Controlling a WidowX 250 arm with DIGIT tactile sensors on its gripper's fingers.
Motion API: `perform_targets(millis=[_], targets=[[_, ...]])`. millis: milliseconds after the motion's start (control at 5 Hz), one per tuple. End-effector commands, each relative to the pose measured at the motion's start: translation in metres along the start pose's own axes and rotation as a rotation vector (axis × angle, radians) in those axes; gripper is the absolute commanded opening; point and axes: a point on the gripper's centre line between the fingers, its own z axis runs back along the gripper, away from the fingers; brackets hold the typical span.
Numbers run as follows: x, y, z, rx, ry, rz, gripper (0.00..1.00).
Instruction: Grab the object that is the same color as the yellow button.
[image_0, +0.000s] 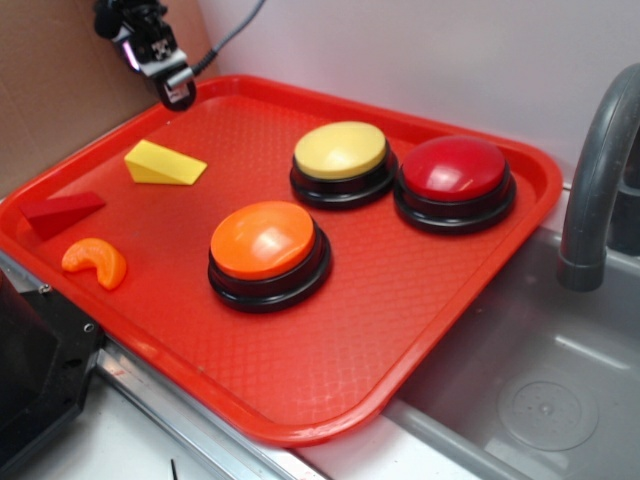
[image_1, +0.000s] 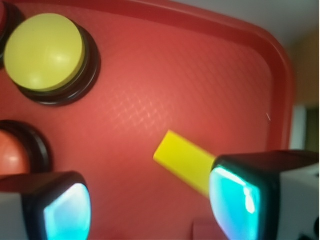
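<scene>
The small bright yellow wedge block (image_0: 163, 164) lies on the red tray (image_0: 400, 300) at the back left. In the wrist view the wedge (image_1: 184, 160) lies below, partly hidden behind the right finger. The pale-yellow domed button (image_0: 340, 152) on a black base stands mid-back of the tray; it also shows in the wrist view (image_1: 45, 51) at top left. My gripper (image_0: 176, 92) hangs above the tray's back left rim, up and behind the wedge. In the wrist view the gripper (image_1: 150, 207) is open and empty, its jaws wide apart.
An orange-domed button (image_0: 266, 246) stands in the tray's middle and a red-domed button (image_0: 454, 175) at the back right. A red wedge (image_0: 62, 211) and an orange crescent (image_0: 96, 261) lie at the left. A sink (image_0: 540, 400) and grey faucet (image_0: 595, 180) are at the right.
</scene>
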Motion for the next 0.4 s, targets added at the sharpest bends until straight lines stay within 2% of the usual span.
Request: perform_targets(millis=[0, 200], targets=[[-0.011, 0.025, -0.029, 0.033, 0.007, -0.203, 1.00], [-0.018, 0.037, -0.047, 0.100, 0.056, -0.241, 1.00]])
